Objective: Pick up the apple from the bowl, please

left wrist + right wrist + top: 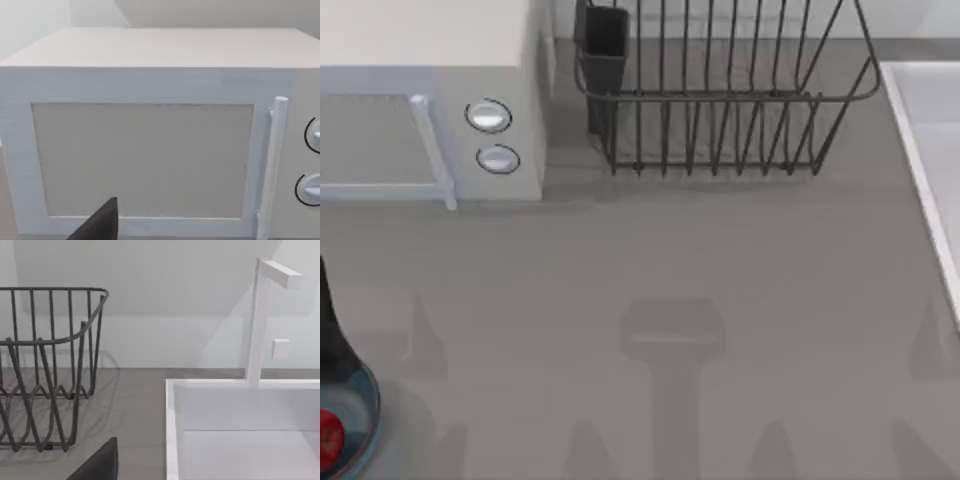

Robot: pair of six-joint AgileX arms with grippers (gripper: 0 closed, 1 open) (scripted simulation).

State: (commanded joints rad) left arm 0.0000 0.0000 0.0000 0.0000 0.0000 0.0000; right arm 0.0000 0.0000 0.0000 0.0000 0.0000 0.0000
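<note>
Sitting edge-cropped, apple inside bowl.

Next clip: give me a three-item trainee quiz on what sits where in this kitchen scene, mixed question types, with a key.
1. True or false: the apple lies inside the bowl.
2. Which corner of the top view holds the bowl? A near left; B far right; C centre.
3. Fill in: the microwave stands left of the wire ____.

Key: 1 true. 2 A. 3 dish rack.
</note>
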